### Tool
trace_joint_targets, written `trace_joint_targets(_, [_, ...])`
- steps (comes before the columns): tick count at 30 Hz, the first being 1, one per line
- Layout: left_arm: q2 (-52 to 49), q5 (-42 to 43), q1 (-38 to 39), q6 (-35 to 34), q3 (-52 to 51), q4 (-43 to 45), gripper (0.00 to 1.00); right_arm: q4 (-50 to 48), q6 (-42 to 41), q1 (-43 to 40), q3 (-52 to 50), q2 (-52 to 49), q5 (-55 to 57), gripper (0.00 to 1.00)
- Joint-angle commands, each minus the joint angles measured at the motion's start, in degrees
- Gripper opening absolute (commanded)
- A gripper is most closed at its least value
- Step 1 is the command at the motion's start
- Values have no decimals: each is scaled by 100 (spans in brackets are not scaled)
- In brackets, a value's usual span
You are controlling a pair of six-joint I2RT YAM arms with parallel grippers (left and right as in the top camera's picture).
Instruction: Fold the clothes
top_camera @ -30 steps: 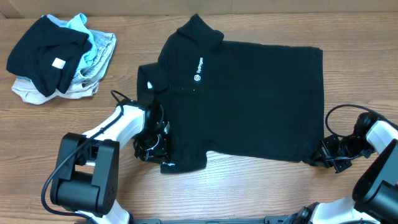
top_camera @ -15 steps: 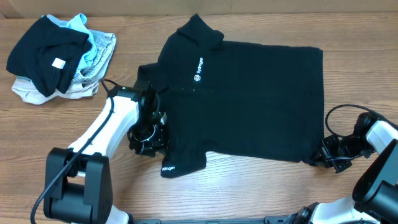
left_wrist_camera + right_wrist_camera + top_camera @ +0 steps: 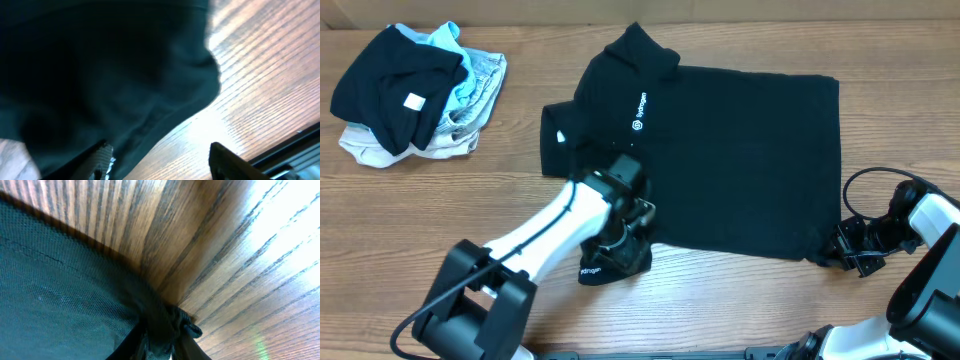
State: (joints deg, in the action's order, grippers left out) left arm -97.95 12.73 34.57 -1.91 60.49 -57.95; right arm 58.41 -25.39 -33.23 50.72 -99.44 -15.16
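Observation:
The clothes, a black polo shirt (image 3: 730, 160), lie flat on the wooden table with the collar (image 3: 632, 48) at the far left and a small white logo (image 3: 638, 110) below it. My left gripper (image 3: 620, 238) hangs over the shirt's near sleeve (image 3: 612, 265). It is open: in the left wrist view the left gripper (image 3: 165, 161) has its jaws wide apart, with the dark sleeve edge (image 3: 150, 115) and bare wood between them. My right gripper (image 3: 847, 250) is shut on the shirt's near right hem corner. The right wrist view shows that bunched corner (image 3: 172, 322) pinched in the right gripper (image 3: 165, 347).
A pile of other clothes (image 3: 415, 90) sits at the far left, topped by a black garment with a square white tag (image 3: 414, 101). A black cable (image 3: 865, 180) loops beside the right arm. The table's near edge (image 3: 720, 352) runs just below both arms.
My left gripper has opened, let go of the sleeve and swung right, a little, still over the shirt's near sleeve. The right gripper has stayed on the hem corner.

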Motion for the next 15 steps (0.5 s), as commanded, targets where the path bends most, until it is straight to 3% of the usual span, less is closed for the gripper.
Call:
trace_joint_targets(1, [-44,-433,363,321,-52,192,73,-160,31,42,-37,-214,140,18])
trace_joint_targets(10, [-507,-610,691,476,-52,588,76,-173,31,42,-37,-214,140,18])
trace_joint_targets(14, [-772,-634,723,560,-39,415,65,-173,33,42,-37,-214,140,19])
trace_joint_targets(15, [-769,-634,723,555,-37,398,58,-177,31,42,-37,-214,140,18])
